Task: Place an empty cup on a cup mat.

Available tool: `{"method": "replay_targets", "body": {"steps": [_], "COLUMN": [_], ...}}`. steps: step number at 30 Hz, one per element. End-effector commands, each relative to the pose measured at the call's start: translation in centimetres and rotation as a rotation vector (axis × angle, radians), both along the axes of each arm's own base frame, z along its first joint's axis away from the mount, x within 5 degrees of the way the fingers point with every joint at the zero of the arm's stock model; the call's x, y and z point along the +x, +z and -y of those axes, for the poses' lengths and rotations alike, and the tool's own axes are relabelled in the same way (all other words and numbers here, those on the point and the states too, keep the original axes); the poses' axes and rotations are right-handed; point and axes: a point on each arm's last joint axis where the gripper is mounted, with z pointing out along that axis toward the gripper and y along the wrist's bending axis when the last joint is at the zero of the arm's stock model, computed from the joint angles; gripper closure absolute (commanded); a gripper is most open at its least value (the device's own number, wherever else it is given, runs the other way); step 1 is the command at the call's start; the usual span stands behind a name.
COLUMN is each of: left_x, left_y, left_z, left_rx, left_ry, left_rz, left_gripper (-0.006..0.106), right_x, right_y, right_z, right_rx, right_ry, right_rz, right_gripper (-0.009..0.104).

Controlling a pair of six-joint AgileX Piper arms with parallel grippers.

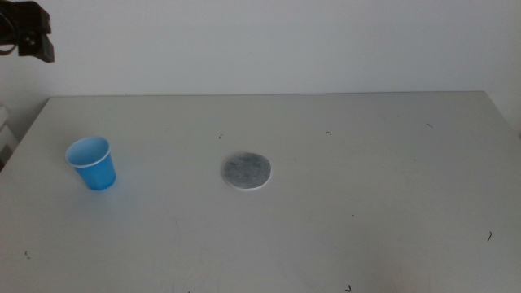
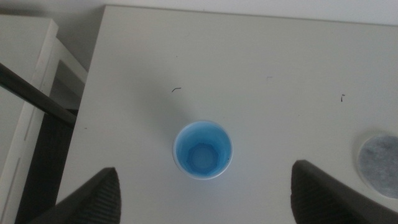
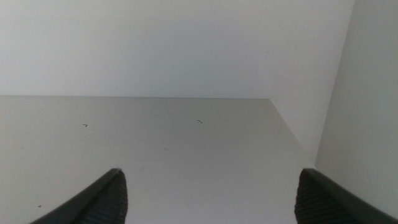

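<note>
The blue cup stands upright near the table's left edge, and its inside looks empty. The cup mat, a grey disc with a white edge, lies flat at the table's middle, well apart from the cup. My left gripper is open and high above the cup, with the cup between its jaws in the left wrist view. The mat shows at that view's edge. My right gripper is open and empty over bare table. It is out of the middle view.
The grey table has only small dark specks on it. A dark part, likely of the left arm, shows at the upper left. A white wall stands behind the table. White furniture stands beyond the table's left edge.
</note>
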Motion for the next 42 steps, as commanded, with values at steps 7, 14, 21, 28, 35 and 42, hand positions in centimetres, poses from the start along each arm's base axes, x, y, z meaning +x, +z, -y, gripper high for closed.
{"method": "replay_targets", "body": {"steps": [7,14,21,28,35,42], "left_x": [3.3,6.3,8.3,10.4,12.3,12.8], "left_y": [-2.1,-7.2,-10.8,-14.4,-17.5,-18.5], "left_z": [0.0,-0.6,-3.2,-4.8,-5.0,-4.9], "left_rx": [-0.015,-0.036,-0.110,-0.110,-0.119,-0.123], "left_ry": [0.016,0.021,0.024,0.013,0.027,0.006], "left_rz": [-0.036,-0.225,-0.288,-0.300,-0.279,-0.289], "left_gripper": [-0.005,-0.005,-0.005,-0.005,-0.004,0.058], "right_x": [-0.2,-0.2,-0.2,-0.2,-0.2,-0.2], "right_y": [1.2,1.2,1.2,1.2,1.2,1.2], "right_z": [0.0,0.0,0.0,0.0,0.0,0.0], "right_rx": [-0.023,-0.023,-0.023,-0.023,-0.023,-0.023], "right_ry": [0.004,0.004,0.004,0.004,0.004,0.004], "right_rz": [0.108,0.108,0.108,0.108,0.108,0.108], "right_gripper": [0.001,0.001,0.001,0.001,0.001,0.001]}}
